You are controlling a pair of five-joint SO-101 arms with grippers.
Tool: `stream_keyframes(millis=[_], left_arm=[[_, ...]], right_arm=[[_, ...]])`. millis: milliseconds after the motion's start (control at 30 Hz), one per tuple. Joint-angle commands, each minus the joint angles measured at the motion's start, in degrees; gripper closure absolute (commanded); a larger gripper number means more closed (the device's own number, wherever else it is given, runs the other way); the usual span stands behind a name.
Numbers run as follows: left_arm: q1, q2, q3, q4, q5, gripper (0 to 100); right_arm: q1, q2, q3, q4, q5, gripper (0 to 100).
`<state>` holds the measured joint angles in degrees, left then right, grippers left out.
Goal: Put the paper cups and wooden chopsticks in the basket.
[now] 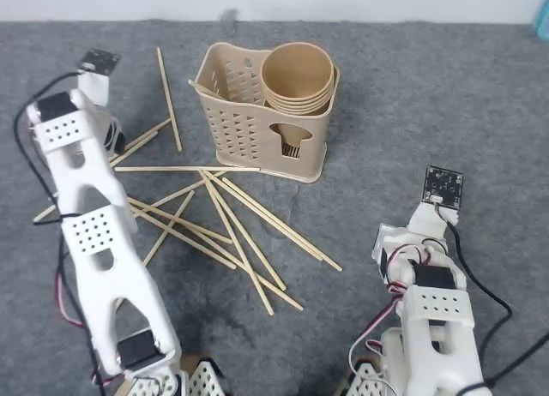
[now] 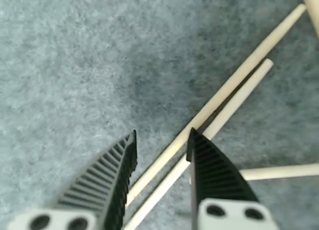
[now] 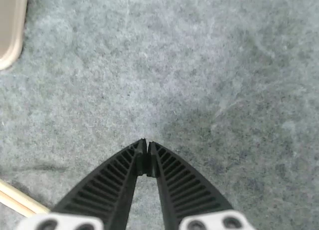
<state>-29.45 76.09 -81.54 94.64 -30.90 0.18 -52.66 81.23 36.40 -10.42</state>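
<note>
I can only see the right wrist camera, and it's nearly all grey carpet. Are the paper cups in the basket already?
Observer: Yes. The paper cups sit stacked inside the basket.
Operator: Where did all the chopsticks go?
Observer: The wooden chopsticks lie scattered and crossed on the carpet in front of the basket, mostly nearer the other arm.
Operator: What's that arm's gripper doing?
Observer: The left gripper is open, low over a pair of chopsticks lying side by side.
</note>
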Motion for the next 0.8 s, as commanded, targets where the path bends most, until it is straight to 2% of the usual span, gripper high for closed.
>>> stream_keyframes(millis=[0,333,500,767], left_arm=[[0.4,3.9,-2.6,1.4,-1.8,84],[-0.9,8.0,-5.1,2.1,-2.0,84],[-0.9,7.5,-5.2,6.0,-9.0,84],[-0.5,8.2,-6.2,5.9,-8.9,84]], right_arm=[[0.0,-1.0,-0.3,-1.0,-0.6,99.1],[0.0,-1.0,-0.3,-0.7,-0.6,99.1],[0.0,-1.0,-0.3,-0.7,-0.6,99.1],[0.2,-1.0,-0.3,-0.7,-0.6,99.1]])
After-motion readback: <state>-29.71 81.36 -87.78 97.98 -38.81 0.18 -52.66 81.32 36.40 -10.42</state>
